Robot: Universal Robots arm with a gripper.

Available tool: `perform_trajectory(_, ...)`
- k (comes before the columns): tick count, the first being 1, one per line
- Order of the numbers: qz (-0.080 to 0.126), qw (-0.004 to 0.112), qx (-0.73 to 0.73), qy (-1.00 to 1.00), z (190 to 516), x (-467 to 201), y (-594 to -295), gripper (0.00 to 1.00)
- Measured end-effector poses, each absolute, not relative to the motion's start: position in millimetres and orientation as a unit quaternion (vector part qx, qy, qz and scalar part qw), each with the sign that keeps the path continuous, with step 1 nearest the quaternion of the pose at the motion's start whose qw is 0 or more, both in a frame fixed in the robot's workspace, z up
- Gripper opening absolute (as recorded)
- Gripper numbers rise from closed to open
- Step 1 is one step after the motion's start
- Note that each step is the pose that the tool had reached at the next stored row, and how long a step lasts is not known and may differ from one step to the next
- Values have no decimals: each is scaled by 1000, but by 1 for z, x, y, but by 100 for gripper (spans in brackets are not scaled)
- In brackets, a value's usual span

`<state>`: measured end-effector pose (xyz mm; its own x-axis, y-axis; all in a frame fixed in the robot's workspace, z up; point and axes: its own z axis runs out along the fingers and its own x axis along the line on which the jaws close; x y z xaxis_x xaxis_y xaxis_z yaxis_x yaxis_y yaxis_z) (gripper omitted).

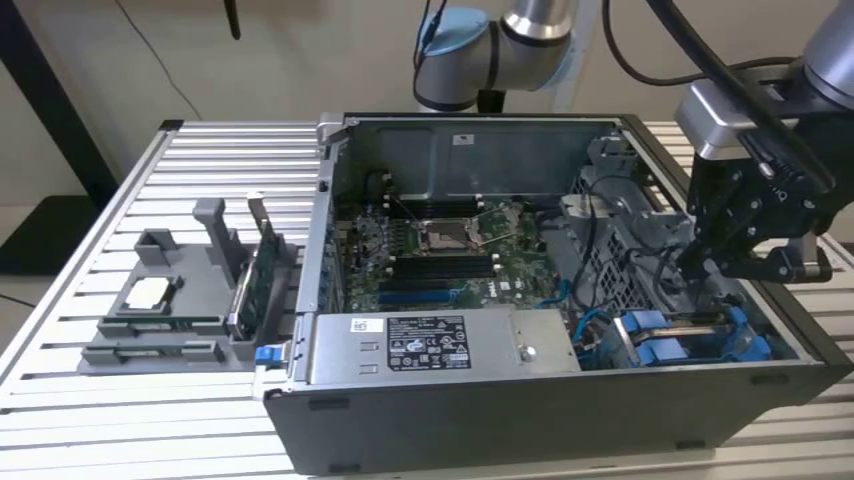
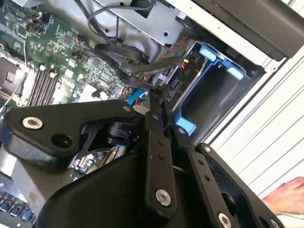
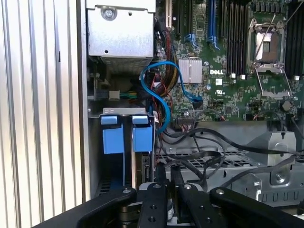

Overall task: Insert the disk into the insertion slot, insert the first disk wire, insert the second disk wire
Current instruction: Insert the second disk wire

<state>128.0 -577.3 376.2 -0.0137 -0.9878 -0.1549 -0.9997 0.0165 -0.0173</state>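
Note:
My gripper [image 1: 710, 268] reaches down into the open computer case, at the exterior view's right, just above the insertion slot [image 1: 694, 340] with its blue rails. In the first wrist view the disk [image 3: 143, 164] stands in the slot [image 3: 114, 175] under two blue carrier tabs, its grey connector edge facing my fingers [image 3: 160, 176]. The second wrist view shows my gripper [image 2: 156, 94] with its thin black fingertips pressed together on a black disk wire [image 2: 137, 66], which loops from the drive cage toward the disk's end. Whether its plug is seated is hidden.
The silver power-supply box [image 1: 427, 345] fills the case's front, with the motherboard [image 1: 441, 250] behind it. A blue cable [image 3: 161, 90] and black wires [image 3: 213, 142] crowd the space beside the slot. A grey stand holding a green card [image 1: 254, 280] sits outside the case. A hand [image 2: 285, 194] rests on the slatted table.

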Motion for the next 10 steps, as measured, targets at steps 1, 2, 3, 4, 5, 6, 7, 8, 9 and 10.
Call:
perform_trajectory(1, 48, 61, -700, 710, 376, 128, -577, 16)
perform_trajectory(2, 48, 61, -700, 710, 376, 129, -577, 16)
perform_trajectory(3, 46, 59, -700, 710, 375, 129, -577, 16)
perform_trajectory(4, 44, 57, -700, 711, 375, 129, -578, 16)
perform_trajectory(5, 41, 55, -700, 711, 374, 129, -578, 16)
perform_trajectory(6, 38, 51, -700, 711, 374, 129, -578, 16)
perform_trajectory(7, 35, 49, -701, 711, 373, 129, -578, 16)
perform_trajectory(8, 34, 47, -701, 711, 372, 129, -578, 16)
perform_trajectory(9, 33, 47, -700, 712, 371, 129, -578, 16)
perform_trajectory(10, 33, 47, -700, 712, 369, 129, -578, 16)
